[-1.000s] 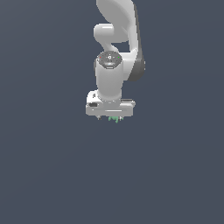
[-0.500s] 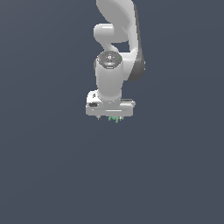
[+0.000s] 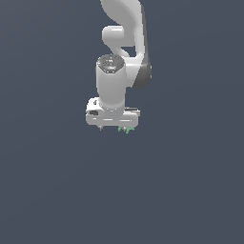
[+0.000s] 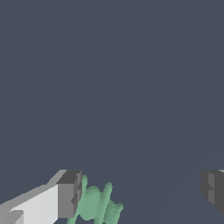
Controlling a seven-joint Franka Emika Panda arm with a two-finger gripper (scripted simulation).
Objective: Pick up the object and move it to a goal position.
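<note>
I have the tool (image 4: 140,192) spread wide, the green piece (image 4: 94,204) touching one finger (image 4: 69,194) only; nothing pinched yet, so grasp, lift and carry remain.

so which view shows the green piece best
The wrist view: the green piece fills a fair area, its ridged shape clear, right beside one finger of the wide-open gripper. The exterior view shows only a tiny green speck under the gripper.

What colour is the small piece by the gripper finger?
Light green object, clearest in the wrist view.
</note>
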